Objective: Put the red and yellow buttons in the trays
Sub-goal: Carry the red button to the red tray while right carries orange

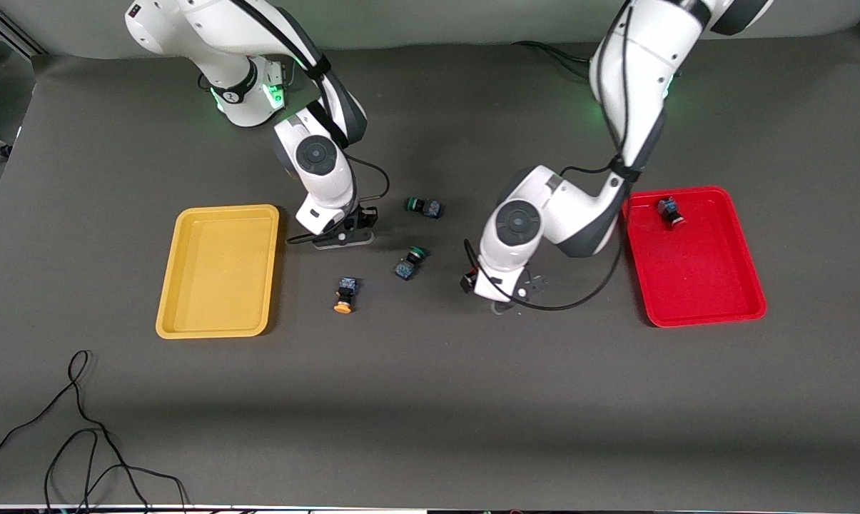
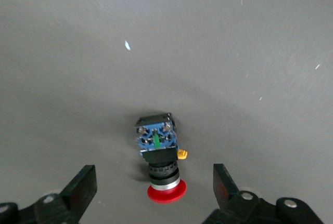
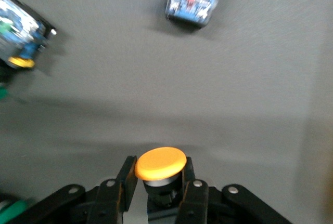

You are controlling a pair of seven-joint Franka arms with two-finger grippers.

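Front view shows two green-capped switches lying between the arms, with a loose yellow button nearer the camera. Open mat surrounds both. The yellow tray is bare; the red tray holds a red button. The right gripper pinches an orange-capped button. The left gripper, spread wide, straddles another red button on the mat.

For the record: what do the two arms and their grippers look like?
Both arms are glossy white with dark grey joint sections, round grey caps and black cables along them; green lights glow near the bases. The left gripper and right gripper have black fingers on black bodies with silver screws.
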